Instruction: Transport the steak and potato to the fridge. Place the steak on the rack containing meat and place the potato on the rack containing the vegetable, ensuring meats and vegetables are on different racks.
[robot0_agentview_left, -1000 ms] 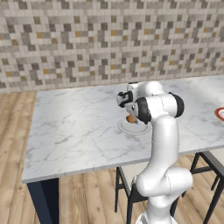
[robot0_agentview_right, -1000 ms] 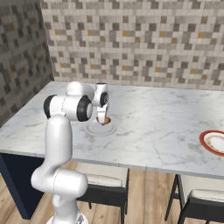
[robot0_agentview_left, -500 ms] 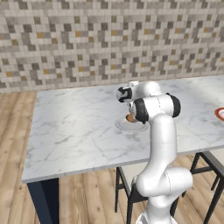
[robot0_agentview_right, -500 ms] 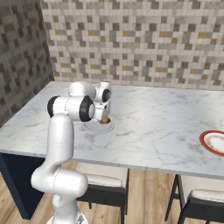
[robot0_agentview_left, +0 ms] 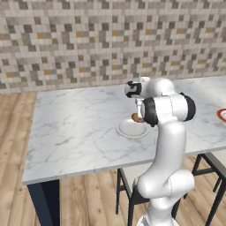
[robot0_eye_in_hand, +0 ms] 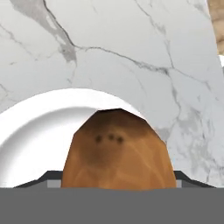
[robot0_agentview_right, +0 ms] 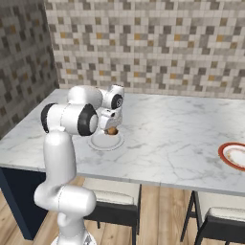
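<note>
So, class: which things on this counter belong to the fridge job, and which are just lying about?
Belongs to the job:
- potato, between the gripper fingers

Just lying about:
- white plate under the potato
- red-rimmed plate at the counter's far end
- stools

The potato [robot0_eye_in_hand: 116,151] is a chunky brown thing with an orange-tan skin, darker toward the top end, with three small dark eyes in a row on its upper face. In the hand view it bulks right up against the lens, its shape faceted rather than smooth, and behind it curves a white plate [robot0_eye_in_hand: 30,131]. From the base views you only catch a small brown bit of it [robot0_agentview_left: 136,118] at the plate's far edge [robot0_agentview_right: 112,130], on the marble counter. Can't tell whether it rests on the plate or hangs just above it.
</note>
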